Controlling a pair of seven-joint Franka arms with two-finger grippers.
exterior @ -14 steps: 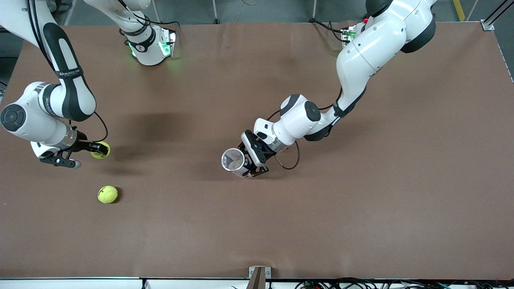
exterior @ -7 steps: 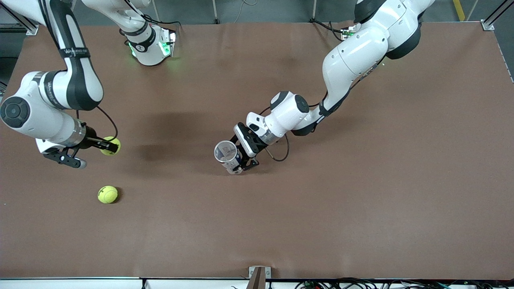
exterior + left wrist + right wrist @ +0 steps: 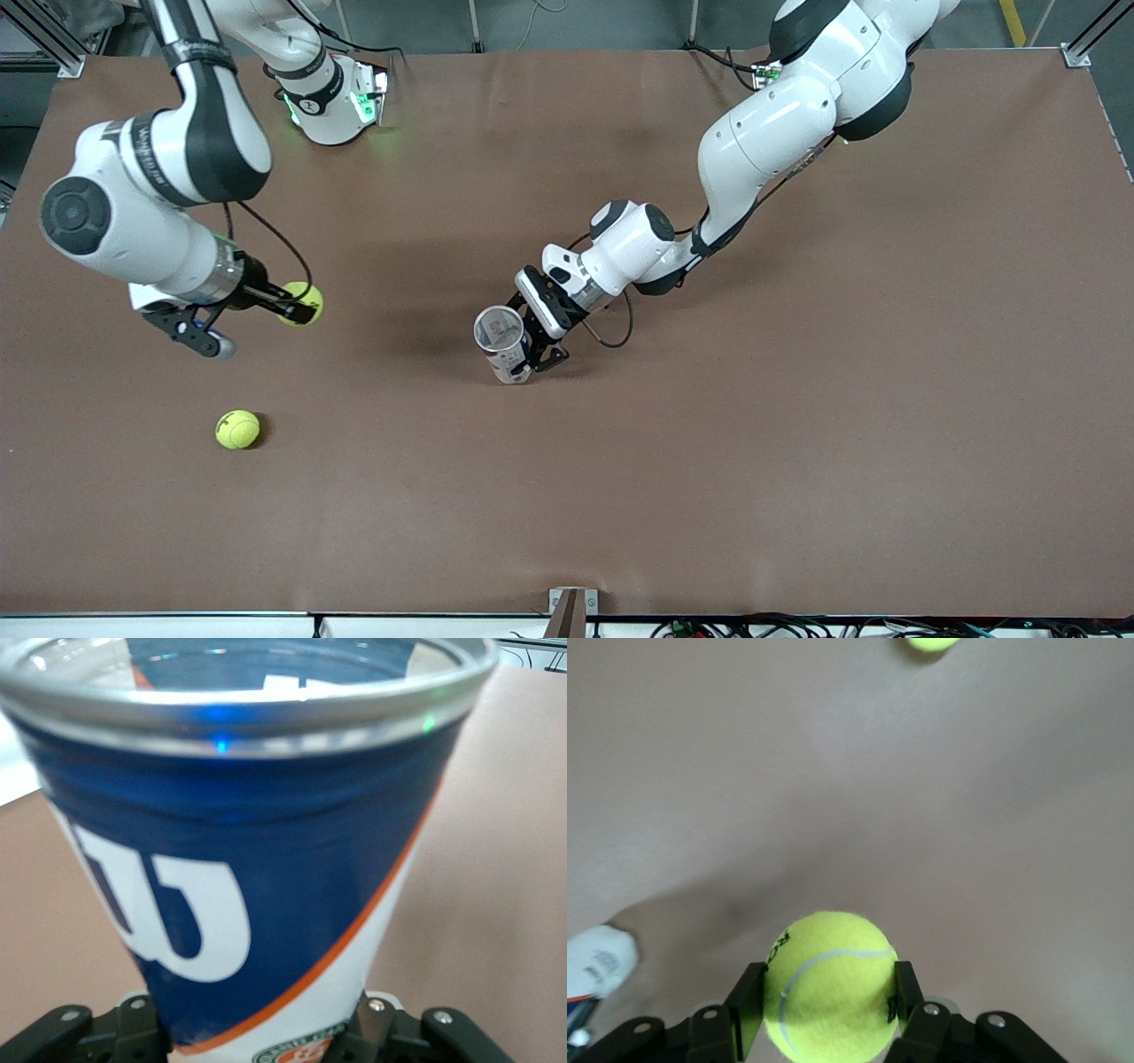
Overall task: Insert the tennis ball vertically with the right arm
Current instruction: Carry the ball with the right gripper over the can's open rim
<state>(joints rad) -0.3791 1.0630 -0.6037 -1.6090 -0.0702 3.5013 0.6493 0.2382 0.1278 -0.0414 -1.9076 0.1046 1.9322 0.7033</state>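
The right gripper (image 3: 297, 310) hangs over the brown counter (image 3: 797, 399) toward the right arm's end, its black fingers (image 3: 749, 997) clamped on either side of a fuzzy yellow-green tennis ball (image 3: 304, 302). In the right wrist view the held tennis ball (image 3: 831, 983) shows its felt nap and a curved white seam, with dark lettering on one flank; the flat finger pads press against its round sides. A second tennis ball (image 3: 237, 429) of the same felt lies loose on the counter, nearer to the front camera than the held one and well apart from it; it also shows at the edge of the right wrist view (image 3: 932, 642).

The left gripper (image 3: 534, 347) is near the middle of the counter, its fingers shut on the lower part of a clear plastic ball can (image 3: 501, 341). The can is a smooth tube with a round open mouth ringed by a silvery metal rim, and it stands roughly upright, leaning slightly. The left wrist view shows the can (image 3: 257, 868) close up: a glossy blue label with large white lettering, a thin orange stripe and a white band lower down. Whether its base touches the counter I cannot tell.

The counter surface is matte, flat and evenly brown.
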